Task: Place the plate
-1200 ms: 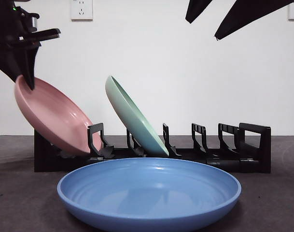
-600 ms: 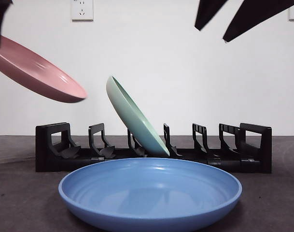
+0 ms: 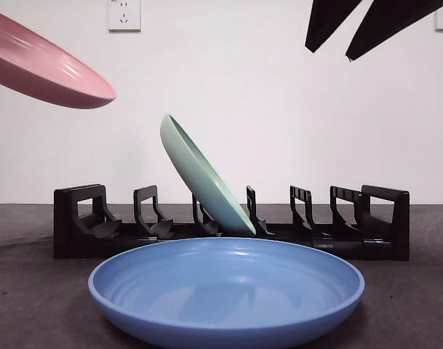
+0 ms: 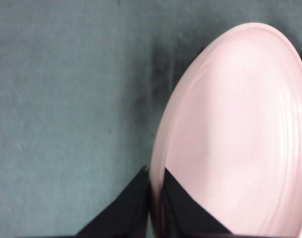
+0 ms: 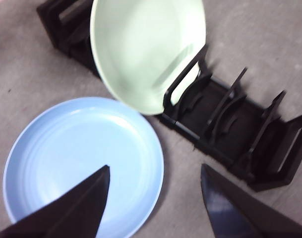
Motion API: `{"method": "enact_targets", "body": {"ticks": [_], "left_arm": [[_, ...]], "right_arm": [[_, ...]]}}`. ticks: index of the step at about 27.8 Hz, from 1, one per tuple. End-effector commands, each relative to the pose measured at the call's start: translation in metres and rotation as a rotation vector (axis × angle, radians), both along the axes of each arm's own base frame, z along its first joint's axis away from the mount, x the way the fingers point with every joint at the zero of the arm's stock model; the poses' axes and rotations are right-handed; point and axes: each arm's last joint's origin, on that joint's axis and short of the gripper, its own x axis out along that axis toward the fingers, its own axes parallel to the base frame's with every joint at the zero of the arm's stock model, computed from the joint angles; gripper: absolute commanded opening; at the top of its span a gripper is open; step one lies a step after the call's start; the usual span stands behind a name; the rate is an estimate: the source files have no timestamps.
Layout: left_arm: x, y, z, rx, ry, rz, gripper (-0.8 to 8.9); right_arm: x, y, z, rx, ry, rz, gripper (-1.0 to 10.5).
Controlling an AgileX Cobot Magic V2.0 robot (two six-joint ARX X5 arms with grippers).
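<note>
Pink plate (image 3: 43,69) is hanging pinched at its rim by the left gripper (image 4: 155,186), high up near the rack's left end; next, setting it down somewhere clear, I think. The right gripper (image 5: 155,198) is waiting, spread.

No readable text, labels, brands or numbers appear anywhere.

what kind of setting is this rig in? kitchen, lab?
Likely a lab bench staged as a kitchen task, not a real kitchen: a bare white wall with a power socket, a plain grey table, and only a black dish rack and plates, such as the blue plate.
</note>
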Motion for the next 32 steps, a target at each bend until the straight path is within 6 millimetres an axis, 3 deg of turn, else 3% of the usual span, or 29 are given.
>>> {"method": "enact_targets", "body": {"ticks": [1,7,15,24,32], "left_arm": [[-0.016,0.001,-0.01,-0.031,-0.017,0.021,0.16],[-0.047,0.0,-0.051,-0.222,-0.021,0.049,0.15],[-0.06,-0.013,-0.118,-0.374,0.168,0.051,0.15],[-0.053,-0.055,-0.149,-0.477,0.215,-0.026,0.15],[-0.04,-0.098,-0.164,-0.458,0.24,-0.085,0.15]], "right_arm": [[0.0,0.003,0.004,0.013,-0.026,0.013,2.9],[-0.003,0.0,0.014,0.081,-0.087,0.014,2.9],[-0.01,-0.01,0.028,0.161,-0.155,0.013,2.9],[-0.015,-0.016,0.033,0.186,-0.176,0.012,2.9],[-0.015,-0.015,0.033,0.187,-0.172,0.011,2.9]]}}
